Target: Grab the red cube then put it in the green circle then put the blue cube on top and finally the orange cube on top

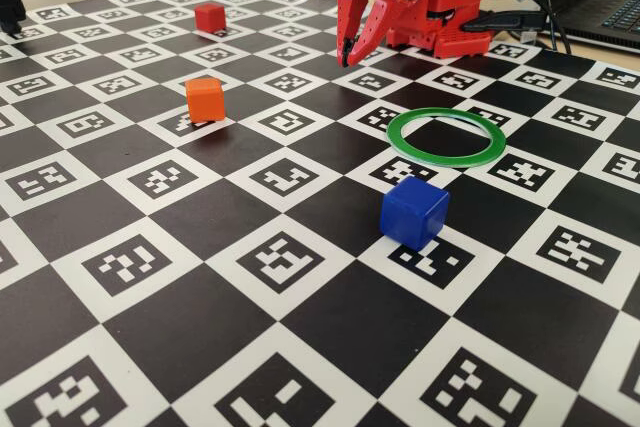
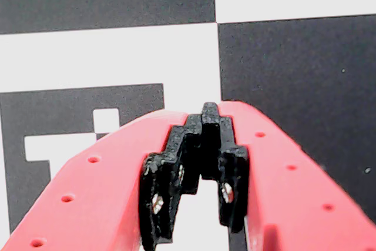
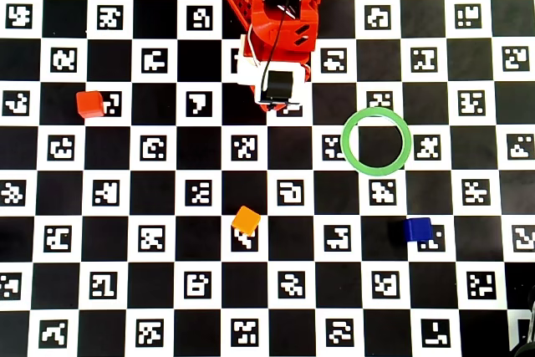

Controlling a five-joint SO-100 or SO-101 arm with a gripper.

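Lying flat, the green circle (image 3: 377, 141) encloses nothing.

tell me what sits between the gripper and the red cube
Nothing. In the overhead view the stretch from the gripper left to the red cube is bare checkered board; the orange cube lies well below that line.
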